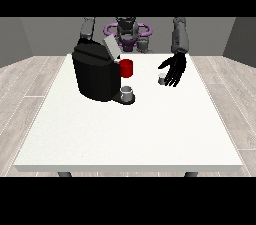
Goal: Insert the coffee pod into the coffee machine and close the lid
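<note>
A black coffee machine (95,74) stands on the white table (130,129) at the back left, its grey lid (112,48) tilted up. A small grey cup (127,92) sits on its drip base. The small grey coffee pod (161,78) rests on the table right of the machine. The hand at the view's right (174,70) hangs just beside and above the pod with its fingers spread and pointing down, holding nothing. The other hand is hidden behind the machine; only its upper arm (88,28) shows.
The machine's red pod holder juts out at the right of its head, above the cup. The table's front half stretches bare toward the camera.
</note>
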`<act>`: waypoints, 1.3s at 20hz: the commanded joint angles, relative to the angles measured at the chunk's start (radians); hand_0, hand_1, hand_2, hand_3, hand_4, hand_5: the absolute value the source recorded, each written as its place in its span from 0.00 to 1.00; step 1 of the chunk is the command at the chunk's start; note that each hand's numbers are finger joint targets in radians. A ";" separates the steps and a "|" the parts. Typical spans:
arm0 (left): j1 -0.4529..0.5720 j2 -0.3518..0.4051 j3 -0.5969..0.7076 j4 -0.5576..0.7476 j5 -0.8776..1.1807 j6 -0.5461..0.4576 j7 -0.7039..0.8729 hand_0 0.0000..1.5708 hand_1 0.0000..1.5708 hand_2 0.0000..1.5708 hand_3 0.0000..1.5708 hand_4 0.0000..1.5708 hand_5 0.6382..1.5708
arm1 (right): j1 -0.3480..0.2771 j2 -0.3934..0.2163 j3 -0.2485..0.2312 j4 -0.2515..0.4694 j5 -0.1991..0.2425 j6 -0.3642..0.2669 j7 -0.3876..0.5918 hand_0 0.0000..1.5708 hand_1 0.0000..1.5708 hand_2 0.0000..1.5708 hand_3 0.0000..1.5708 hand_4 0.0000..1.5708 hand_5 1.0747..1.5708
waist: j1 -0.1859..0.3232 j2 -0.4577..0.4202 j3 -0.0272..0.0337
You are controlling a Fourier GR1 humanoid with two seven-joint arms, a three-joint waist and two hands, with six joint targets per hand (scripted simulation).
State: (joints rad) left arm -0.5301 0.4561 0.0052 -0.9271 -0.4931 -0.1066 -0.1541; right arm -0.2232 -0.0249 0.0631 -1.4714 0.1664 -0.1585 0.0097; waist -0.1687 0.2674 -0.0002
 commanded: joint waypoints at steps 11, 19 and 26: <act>-0.059 -0.016 -0.134 0.141 -0.269 0.098 -0.029 0.53 0.53 0.64 0.55 0.22 1.00 | -0.038 -0.003 0.001 0.101 -0.021 0.038 -0.019 0.00 0.00 0.00 0.00 0.00 1.00 | 0.009 -0.028 0.0003; -0.089 -0.045 -0.173 0.219 -0.361 0.058 -0.018 0.48 0.48 0.62 0.54 0.25 1.00 | -0.039 -0.005 -0.039 0.165 -0.039 0.023 -0.038 0.00 0.00 0.00 0.00 0.00 1.00 | 0.018 -0.060 0.0002; -0.119 -0.068 -0.111 0.300 -0.356 0.128 -0.087 0.76 0.76 0.82 0.77 0.32 1.00 | -0.026 -0.003 0.015 0.121 0.066 -0.044 0.074 0.00 0.00 0.00 0.00 0.00 1.00 | -0.001 -0.075 -0.0007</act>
State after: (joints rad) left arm -0.6557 0.4199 -0.1198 -0.6684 -0.8389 -0.0286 -0.2201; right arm -0.2513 -0.0303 0.0428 -1.3115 0.1786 -0.1726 -0.0064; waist -0.1605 0.2179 0.0002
